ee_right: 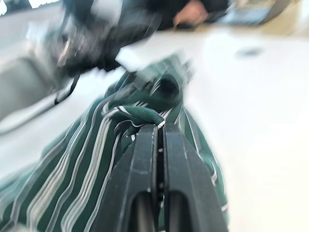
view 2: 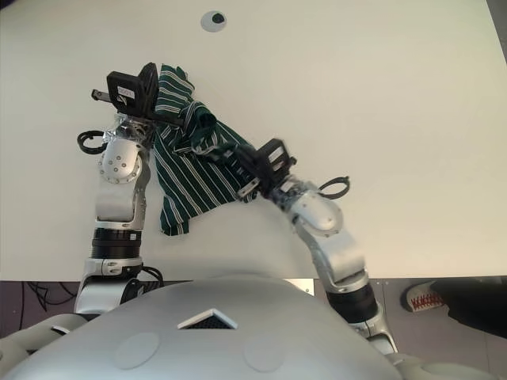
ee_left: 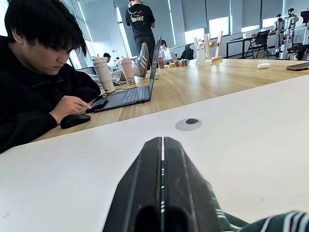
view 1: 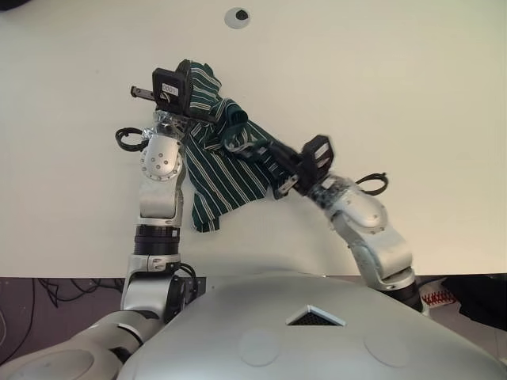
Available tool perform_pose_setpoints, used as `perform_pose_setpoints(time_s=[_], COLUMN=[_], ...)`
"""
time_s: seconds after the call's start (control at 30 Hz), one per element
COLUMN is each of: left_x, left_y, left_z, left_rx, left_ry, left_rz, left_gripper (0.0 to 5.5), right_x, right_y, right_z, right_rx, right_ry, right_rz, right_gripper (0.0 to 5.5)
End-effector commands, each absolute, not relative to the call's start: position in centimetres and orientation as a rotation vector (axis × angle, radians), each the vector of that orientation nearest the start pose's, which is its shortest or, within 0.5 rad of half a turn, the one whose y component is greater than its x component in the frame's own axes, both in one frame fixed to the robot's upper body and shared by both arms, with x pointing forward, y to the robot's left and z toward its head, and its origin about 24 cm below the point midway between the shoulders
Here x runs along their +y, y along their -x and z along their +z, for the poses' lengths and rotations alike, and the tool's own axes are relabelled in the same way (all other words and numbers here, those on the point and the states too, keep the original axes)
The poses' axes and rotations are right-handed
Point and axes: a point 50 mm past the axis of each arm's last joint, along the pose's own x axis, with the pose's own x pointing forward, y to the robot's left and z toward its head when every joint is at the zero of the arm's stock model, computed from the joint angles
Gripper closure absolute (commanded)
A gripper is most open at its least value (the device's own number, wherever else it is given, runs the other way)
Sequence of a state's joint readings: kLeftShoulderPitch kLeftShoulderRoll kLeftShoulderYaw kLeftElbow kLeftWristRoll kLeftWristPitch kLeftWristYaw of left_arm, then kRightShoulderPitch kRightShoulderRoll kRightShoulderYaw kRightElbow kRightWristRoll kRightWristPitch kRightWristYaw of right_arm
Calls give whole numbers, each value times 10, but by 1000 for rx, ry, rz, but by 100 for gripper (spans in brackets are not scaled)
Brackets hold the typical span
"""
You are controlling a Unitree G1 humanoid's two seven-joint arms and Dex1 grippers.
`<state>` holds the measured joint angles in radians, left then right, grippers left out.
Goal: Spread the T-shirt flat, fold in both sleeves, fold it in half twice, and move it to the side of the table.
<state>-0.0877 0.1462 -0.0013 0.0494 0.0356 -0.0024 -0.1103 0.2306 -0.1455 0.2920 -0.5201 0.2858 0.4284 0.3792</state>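
A dark green T-shirt (view 1: pixel 222 170) with white stripes lies bunched in a diagonal strip on the white table (view 1: pixel 396 95), left of centre. My left gripper (view 1: pixel 192 77) is at the shirt's far end, shut on nothing; in the left wrist view its fingers (ee_left: pixel 162 145) are pressed together with striped fabric (ee_left: pixel 285 222) beside them. My right gripper (view 1: pixel 253 150) comes in from the right at the shirt's middle. It is shut on a raised fold, as the right wrist view (ee_right: pixel 158 126) shows. The shirt's near end (view 1: pixel 204 222) hangs loose towards the table's front edge.
A round grey grommet (view 1: pixel 237 17) is set in the table at the far middle. Bare tabletop stretches to the right of the shirt and to its left. The table's front edge (view 1: pixel 63 276) runs just ahead of my body.
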Motion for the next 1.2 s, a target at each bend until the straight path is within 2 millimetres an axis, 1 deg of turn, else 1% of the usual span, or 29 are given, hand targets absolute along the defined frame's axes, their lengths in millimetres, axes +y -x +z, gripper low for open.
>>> perform_pose_setpoints(time_s=[0.03,0.1,0.2,0.3,0.4,0.5,0.57,0.63,0.73,0.77,0.83,0.93,1.07,1.13,1.2], left_x=[161,156,153,154,153,148,145,147,161,166,171,170,159,150,141], left_y=[-277,-280,-281,-280,-282,-285,-283,-280,-276,-274,-271,-266,-261,-256,-253], left_z=[54,51,46,41,40,41,40,45,62,66,71,74,74,67,61], left_rx=[-53,-58,-65,-67,-90,-116,-118,-145,-208,-216,-208,-181,-166,-147,-138], left_ry=[-163,-158,-150,-148,-131,-120,-121,-145,-249,-289,-333,-408,-566,-612,-638], left_rz=[-161,-190,-234,-262,-276,-337,-392,-452,-512,-533,-577,-649,-733,-791,-825], left_gripper=[550,550,550,550,550,550,550,550,550,530,516,464,397,376,343], right_x=[-111,-127,-148,-156,-162,-171,-171,-171,-174,-173,-170,-163,-157,-155,-153], right_y=[-190,-190,-195,-200,-203,-202,-202,-203,-204,-205,-205,-207,-210,-212,-212], right_z=[89,88,83,79,88,99,107,116,131,136,145,157,165,168,170], right_rx=[94,102,115,116,68,9,-12,-35,-80,-96,-127,-165,-198,-210,-220], right_ry=[-459,-542,-617,-615,-534,-397,-346,-310,-294,-293,-287,-293,-332,-354,-370], right_rz=[657,607,540,517,535,557,590,628,659,671,702,753,787,799,811], right_gripper=[547,547,547,547,547,547,547,547,547,550,550,550,550,550,550])
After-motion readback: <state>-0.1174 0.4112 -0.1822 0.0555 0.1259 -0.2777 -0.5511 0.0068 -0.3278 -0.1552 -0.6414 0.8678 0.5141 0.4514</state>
